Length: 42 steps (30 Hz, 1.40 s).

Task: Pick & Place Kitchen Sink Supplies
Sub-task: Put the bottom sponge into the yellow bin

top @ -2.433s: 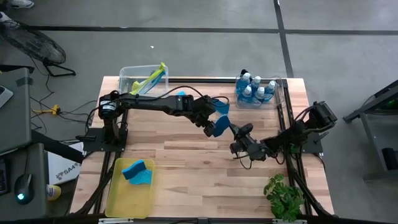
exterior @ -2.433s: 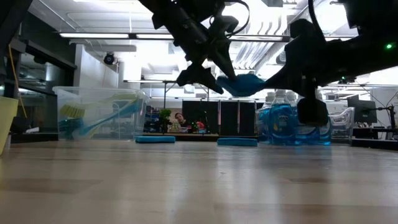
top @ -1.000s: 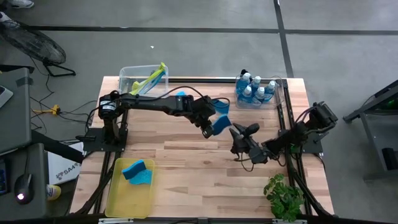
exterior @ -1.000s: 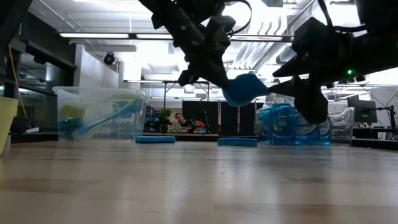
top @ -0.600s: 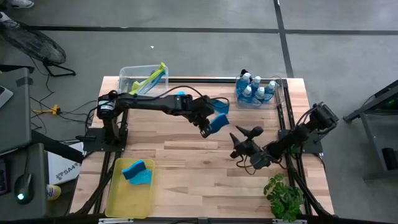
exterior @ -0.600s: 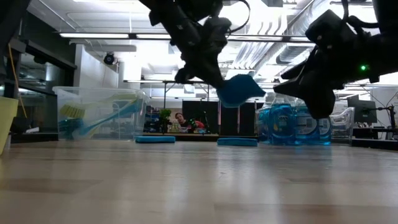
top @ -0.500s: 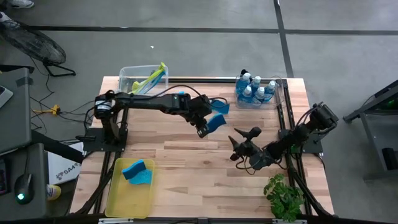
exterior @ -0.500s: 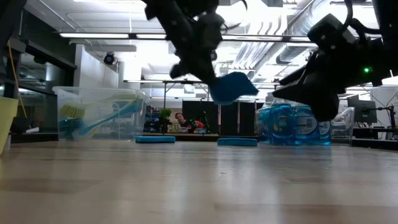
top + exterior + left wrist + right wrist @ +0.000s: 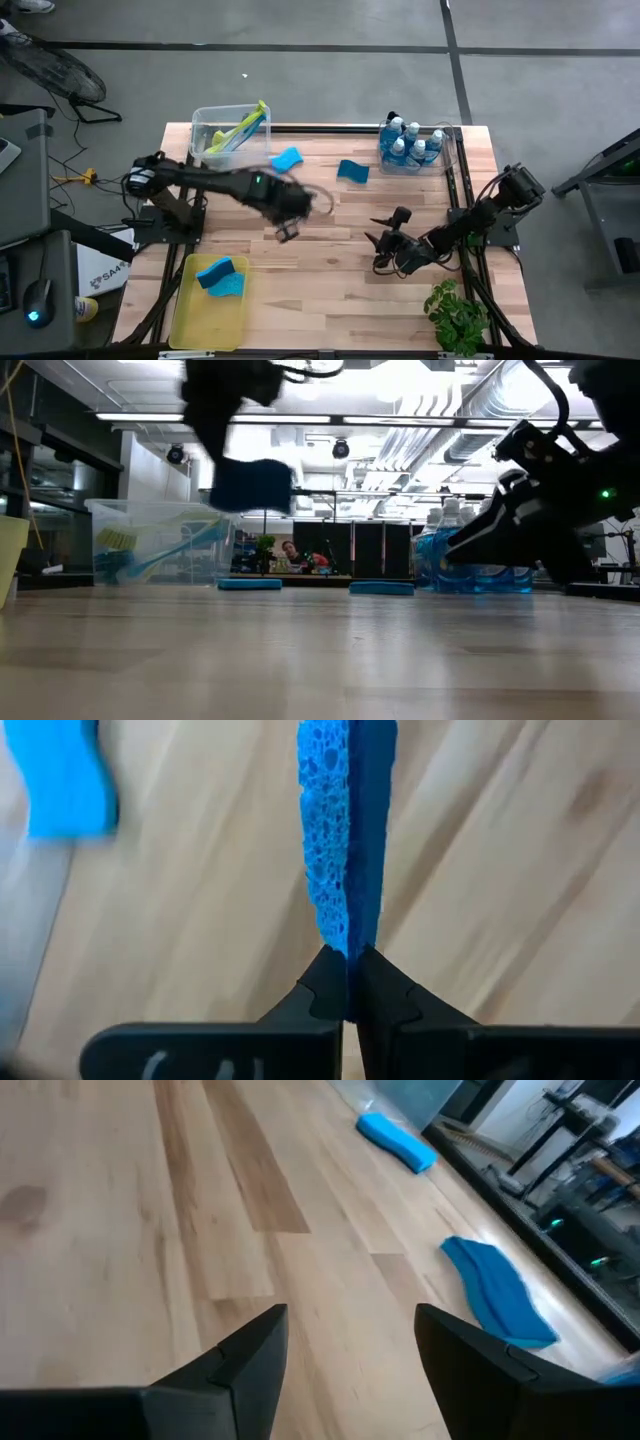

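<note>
Worktop (image 9: 330,280) of pale wood carries two arms; the left tool (image 9: 348,982) hangs above its middle, clamped edge-on around a blue sponge (image 9: 343,840). The right tool (image 9: 350,1345) hovers low toward the right side, fingers apart and empty. Two more sponges (image 9: 286,158) (image 9: 352,171) lie flat near the far edge, between a brush bin (image 9: 205,125) and soap bottles (image 9: 408,140)

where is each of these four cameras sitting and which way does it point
High view: above the table, looking straight down; both arms show.
Low view: at table height, looking level into the room; the left gripper carries a sponge.
Left wrist view: past its shut gripper pinching that sponge edge-on.
Right wrist view: past its open gripper over bare wood.
Shared: right wrist and high views both show two loose sponges.
</note>
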### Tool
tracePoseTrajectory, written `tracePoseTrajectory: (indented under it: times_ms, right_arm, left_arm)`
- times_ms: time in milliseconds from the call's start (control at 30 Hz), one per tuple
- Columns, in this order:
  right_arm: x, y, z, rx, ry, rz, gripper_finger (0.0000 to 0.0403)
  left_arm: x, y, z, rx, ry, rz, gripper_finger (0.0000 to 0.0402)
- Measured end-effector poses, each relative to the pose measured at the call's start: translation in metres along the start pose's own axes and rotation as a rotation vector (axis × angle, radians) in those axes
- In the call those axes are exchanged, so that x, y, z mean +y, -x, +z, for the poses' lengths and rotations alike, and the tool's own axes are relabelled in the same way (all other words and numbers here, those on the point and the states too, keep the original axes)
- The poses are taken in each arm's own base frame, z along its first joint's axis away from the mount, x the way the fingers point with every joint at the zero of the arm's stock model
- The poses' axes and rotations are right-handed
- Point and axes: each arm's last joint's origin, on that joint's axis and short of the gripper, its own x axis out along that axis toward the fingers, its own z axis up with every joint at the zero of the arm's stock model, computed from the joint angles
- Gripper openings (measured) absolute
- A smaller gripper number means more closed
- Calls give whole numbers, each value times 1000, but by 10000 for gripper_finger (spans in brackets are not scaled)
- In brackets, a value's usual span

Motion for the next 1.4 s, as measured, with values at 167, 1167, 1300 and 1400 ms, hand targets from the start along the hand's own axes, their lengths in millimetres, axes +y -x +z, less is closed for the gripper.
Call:
tracePoseTrajectory:
  times_ms: [167,1167,1300,1400]
  right_arm:
    - [1,0,0,4,-8,16,213]
    - [2,0,0,7,-19,51,211]
    - [2,0,1,5,-21,52,213]
    - [2,0,1,6,-21,59,211]
  left_arm:
    - [-33,9,-36,54,26,74,1]
    - [-106,60,-207,56,386,158,0]
    - [-99,44,-214,114,378,235,0]
    - [-90,36,-219,151,378,278,0]
